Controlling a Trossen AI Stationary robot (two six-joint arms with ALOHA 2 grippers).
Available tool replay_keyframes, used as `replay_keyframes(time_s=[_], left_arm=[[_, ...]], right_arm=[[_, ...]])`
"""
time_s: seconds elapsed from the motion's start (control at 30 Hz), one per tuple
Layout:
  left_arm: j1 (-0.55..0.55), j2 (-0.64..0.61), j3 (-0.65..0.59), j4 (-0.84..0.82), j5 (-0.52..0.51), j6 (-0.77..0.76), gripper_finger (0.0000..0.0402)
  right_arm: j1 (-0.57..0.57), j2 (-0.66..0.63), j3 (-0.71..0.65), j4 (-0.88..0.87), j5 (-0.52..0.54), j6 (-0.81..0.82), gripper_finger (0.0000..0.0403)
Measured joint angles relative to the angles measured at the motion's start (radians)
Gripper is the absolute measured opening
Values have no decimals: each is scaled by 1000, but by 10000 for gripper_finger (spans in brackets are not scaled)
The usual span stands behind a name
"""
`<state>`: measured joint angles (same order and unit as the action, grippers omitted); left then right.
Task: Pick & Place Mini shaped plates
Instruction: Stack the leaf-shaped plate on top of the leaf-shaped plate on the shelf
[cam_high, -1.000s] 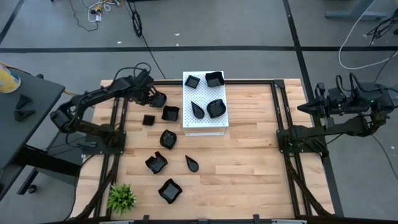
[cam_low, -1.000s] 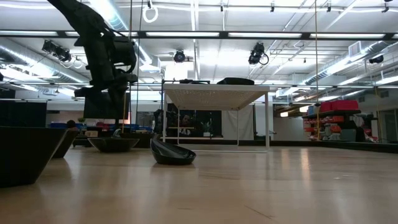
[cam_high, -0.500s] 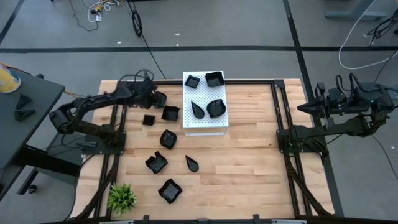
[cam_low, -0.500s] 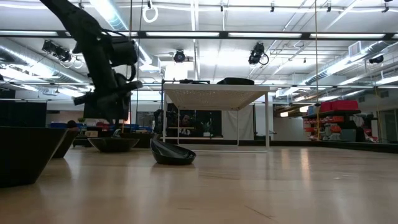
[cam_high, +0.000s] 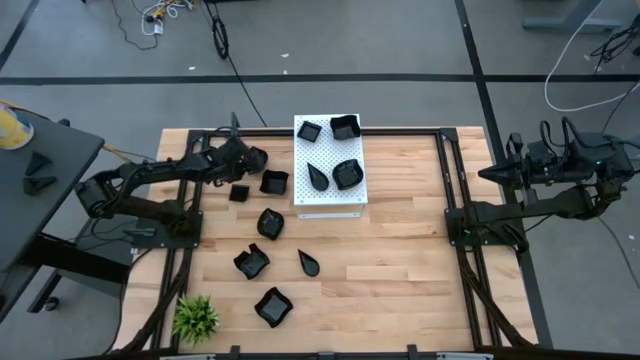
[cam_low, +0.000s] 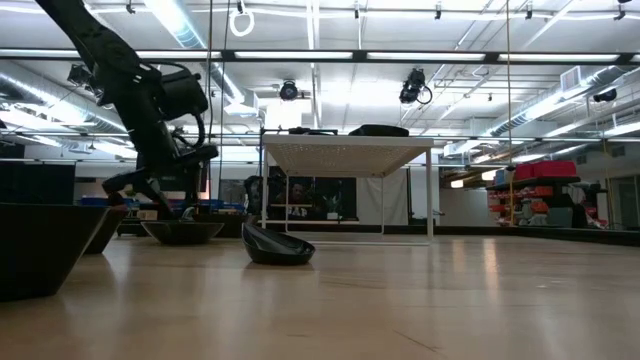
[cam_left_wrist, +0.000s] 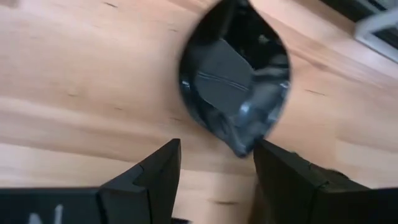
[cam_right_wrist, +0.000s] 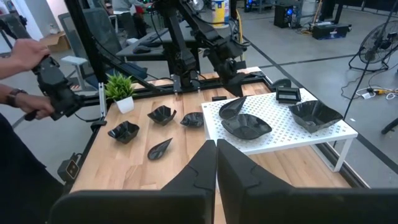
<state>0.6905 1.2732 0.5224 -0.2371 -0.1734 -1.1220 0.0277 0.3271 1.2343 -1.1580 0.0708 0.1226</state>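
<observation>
Several mini shaped plates, small glossy black dishes, lie on the wooden table, among them a square one (cam_high: 238, 192) and a teardrop (cam_high: 309, 264). Others sit on the white perforated board (cam_high: 330, 196). My left gripper (cam_high: 250, 161) (cam_low: 140, 200) is open and tipped down, low over the far left of the table. In its wrist view a black dish with pointed ends (cam_left_wrist: 233, 93) lies on the wood just ahead of the two fingers (cam_left_wrist: 214, 168), which stand apart from it. My right gripper (cam_high: 490, 172) (cam_right_wrist: 216, 155) is shut, held high at the right side.
A small green plant (cam_high: 196, 318) stands at the near left corner. Dark frame rails (cam_high: 185, 205) run along both sides of the table. The raised board stands on legs (cam_low: 432, 190). In the right wrist view a person's hands (cam_right_wrist: 25, 53) hold a device beyond the table.
My left gripper has sunk toward the table and drawn a little toward the near edge, rolling about its own axis and tipping further down. Its fingers have stayed open. The plates have kept their places.
</observation>
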Motion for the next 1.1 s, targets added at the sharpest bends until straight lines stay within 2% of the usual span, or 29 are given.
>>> replay_keyframes(time_s=[0.43, 0.8, 1.1], left_arm=[[54, 2, -65, 120, 7, -27, 208], [59, 101, -73, 196, -3, -54, 208], [59, 119, -72, 212, -21, -66, 200]], right_arm=[[0, 0, 0, 0, 0, 0, 19], [0, 0, 0, 0, 0, 0, 19], [0, 0, 0, 0, 0, 0, 19]])
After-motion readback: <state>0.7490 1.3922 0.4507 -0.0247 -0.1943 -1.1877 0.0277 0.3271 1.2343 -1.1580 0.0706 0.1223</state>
